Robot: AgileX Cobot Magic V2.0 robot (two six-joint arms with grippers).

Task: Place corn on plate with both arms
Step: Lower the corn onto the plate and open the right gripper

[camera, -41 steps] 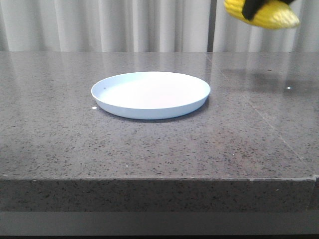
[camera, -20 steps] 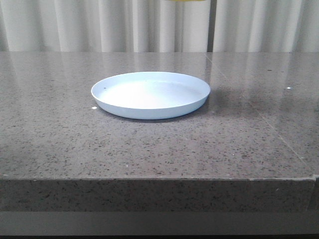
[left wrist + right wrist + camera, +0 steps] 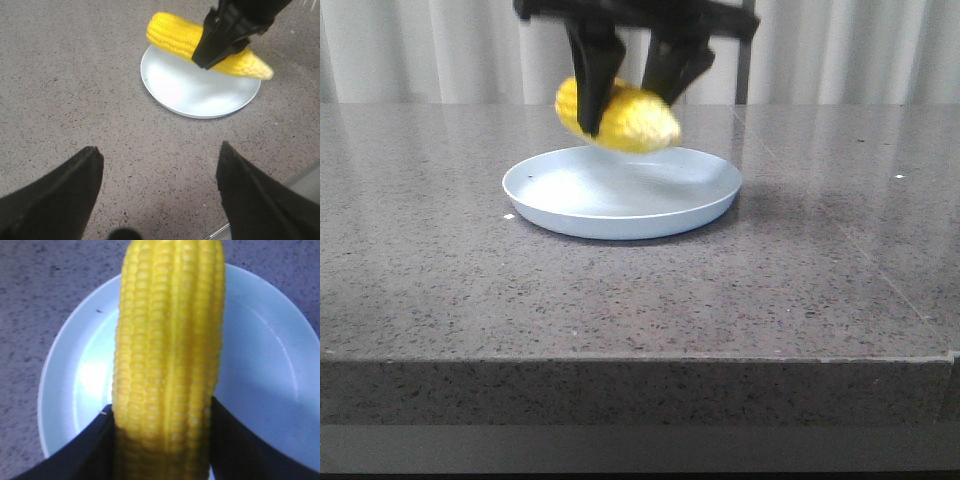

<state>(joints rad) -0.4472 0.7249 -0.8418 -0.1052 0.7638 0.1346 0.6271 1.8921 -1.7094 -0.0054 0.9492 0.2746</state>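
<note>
The yellow corn (image 3: 632,120) hangs level just above the pale blue plate (image 3: 570,216), held across its middle by my right gripper (image 3: 620,110), which is shut on it. In the right wrist view the corn (image 3: 167,350) runs between the black fingers (image 3: 90,450) of my right gripper (image 3: 165,415), with the plate (image 3: 260,350) under it. The left wrist view shows the corn (image 3: 172,37), the plate (image 3: 200,92) and the right gripper (image 3: 225,42) from a distance. My left gripper (image 3: 157,155) is open and empty over bare table, short of the plate. It is out of the front view.
The grey speckled stone table (image 3: 470,290) stretches round the plate, with its front edge near the camera. White curtains (image 3: 440,50) hang behind. A table edge shows by the left gripper (image 3: 300,175).
My right gripper carried the corn from the upper right, out past the top of the view, then came down over the plate. The plate has not moved.
</note>
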